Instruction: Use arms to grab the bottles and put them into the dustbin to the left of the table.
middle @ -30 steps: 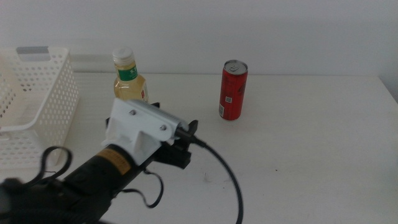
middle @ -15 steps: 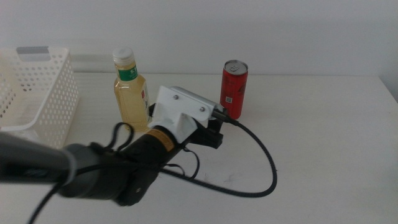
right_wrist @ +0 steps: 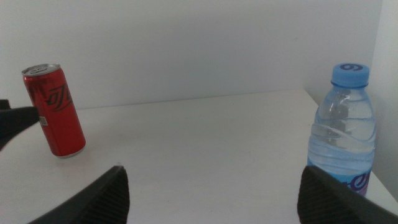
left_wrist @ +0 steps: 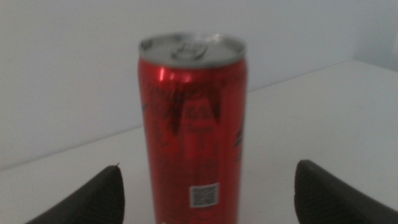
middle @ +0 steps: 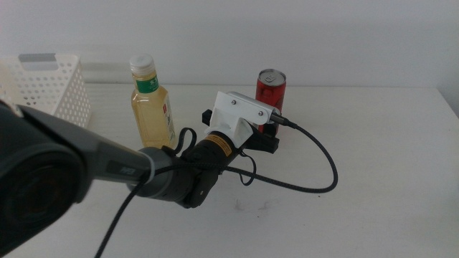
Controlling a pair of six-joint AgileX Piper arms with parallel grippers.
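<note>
The slim red can stands upright at the back middle of the table. My left gripper is nearing it from the front left, open, with its jaws still short of the can and not touching it. The yellow-liquid bottle stands upright to the left of the arm. The white dustbin is at the far left. My right gripper is open and empty, out of the middle view. Its wrist view shows the red can and the clear water bottle.
The left arm's black cable loops over the table in front of the can. A dark jaw tip of the left gripper shows beside the can in the right wrist view. A white wall backs the table.
My left arm has swung to the right, from in front of the yellow-liquid bottle towards the red can. Its open jaws now point at the can. The bottle and can have not moved.
</note>
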